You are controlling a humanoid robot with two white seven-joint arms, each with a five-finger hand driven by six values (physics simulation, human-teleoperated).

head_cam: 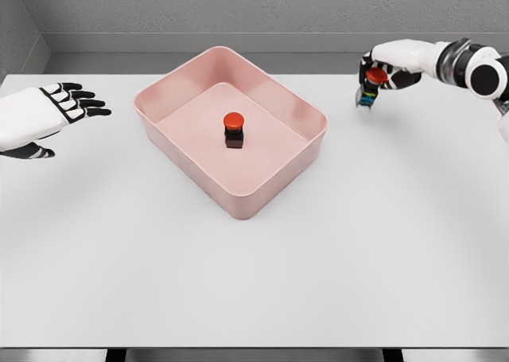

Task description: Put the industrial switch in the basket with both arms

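A pink basket [306,107] sits on the white table, a little left of the middle. One industrial switch [233,130], a dark body with a red button, stands upright on the basket floor. At the far right a second switch [371,86], red button on top, hangs above the table with my right hand [380,77] shut on it. My left hand [60,107] hovers at the left edge, fingers spread and holding nothing, well left of the basket.
The white table [254,274] stretches wide in front of the basket. Its front edge runs along the bottom of the view. A grey wall stands behind the table.
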